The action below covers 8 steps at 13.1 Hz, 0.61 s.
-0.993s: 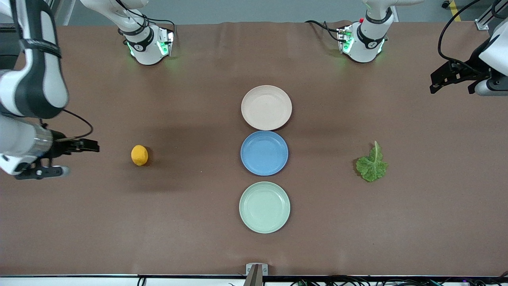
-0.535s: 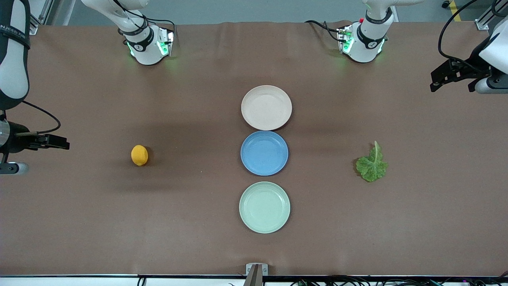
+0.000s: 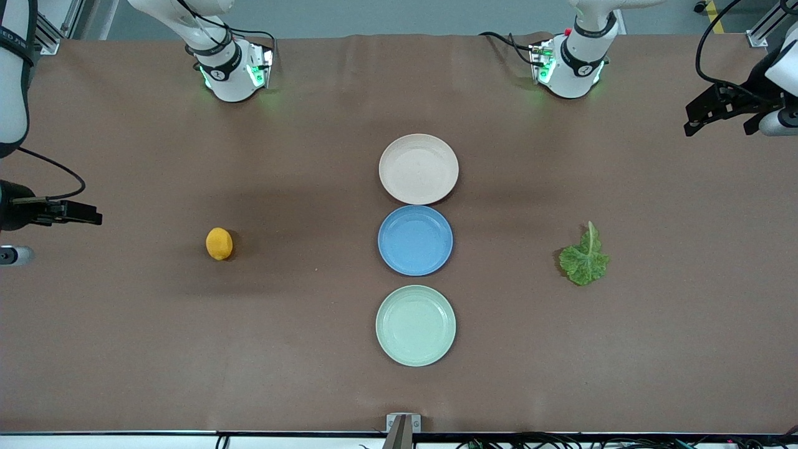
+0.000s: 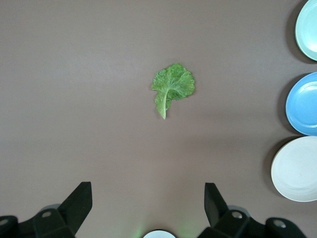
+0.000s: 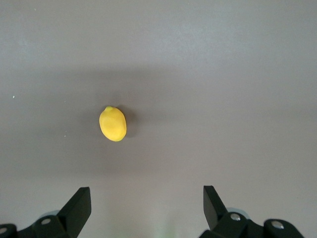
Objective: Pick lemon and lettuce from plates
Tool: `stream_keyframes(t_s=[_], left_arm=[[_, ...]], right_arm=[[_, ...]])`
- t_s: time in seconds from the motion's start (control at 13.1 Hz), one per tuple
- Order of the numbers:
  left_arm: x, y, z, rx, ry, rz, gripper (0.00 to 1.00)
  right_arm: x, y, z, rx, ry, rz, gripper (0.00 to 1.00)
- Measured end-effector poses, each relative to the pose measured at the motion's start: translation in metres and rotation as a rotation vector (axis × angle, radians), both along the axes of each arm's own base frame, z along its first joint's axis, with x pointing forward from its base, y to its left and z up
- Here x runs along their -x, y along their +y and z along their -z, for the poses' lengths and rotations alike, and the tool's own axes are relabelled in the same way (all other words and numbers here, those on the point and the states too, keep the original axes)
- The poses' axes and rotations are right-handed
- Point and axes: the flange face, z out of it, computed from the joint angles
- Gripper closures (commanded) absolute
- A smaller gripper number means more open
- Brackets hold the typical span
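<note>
The lemon (image 3: 219, 243) lies on the bare brown table toward the right arm's end, on no plate; it also shows in the right wrist view (image 5: 113, 124). The lettuce (image 3: 584, 259) lies on the bare table toward the left arm's end and shows in the left wrist view (image 4: 172, 87). The beige-pink plate (image 3: 418, 169) and the mint green plate (image 3: 415, 325) are both empty. My right gripper (image 5: 147, 194) is open and empty, high over the table's edge at its own end (image 3: 87, 217). My left gripper (image 4: 148, 191) is open and empty, high over its end (image 3: 701, 118).
An empty blue plate (image 3: 415, 241) sits between the two pale plates in a row down the table's middle. The arms' bases (image 3: 234, 68) (image 3: 570, 62) stand at the table's edge farthest from the front camera. A small metal bracket (image 3: 403, 423) sits at the nearest edge.
My right arm has drawn back from the lemon toward its end of the table. My left gripper has shifted slightly outward. Lemon, lettuce and plates have not moved.
</note>
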Motion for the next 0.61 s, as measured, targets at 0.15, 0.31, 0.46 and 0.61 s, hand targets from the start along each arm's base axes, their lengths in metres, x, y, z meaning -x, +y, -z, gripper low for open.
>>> stream_keyframes(t_s=[0.15,0.31,0.46,0.61], left_arm=[[-0.001,-0.001,0.003,0.0,-0.002,0.002,0.0],[-0.002,-0.002,0.005,0.0,-0.01,0.004,0.0],[-0.003,-0.003,0.008,0.0,-0.012,0.006,0.0],[-0.003,-0.004,0.009,0.0,-0.011,0.007,0.0]], right_arm=[[0.008,0.0,-0.013,-0.001,-0.009,0.004,0.0],[0.019,0.002,-0.025,-0.002,-0.021,0.009,0.0],[0.031,0.007,-0.032,-0.003,-0.037,0.009,0.0],[0.043,0.008,-0.031,-0.003,-0.066,0.015,0.0]])
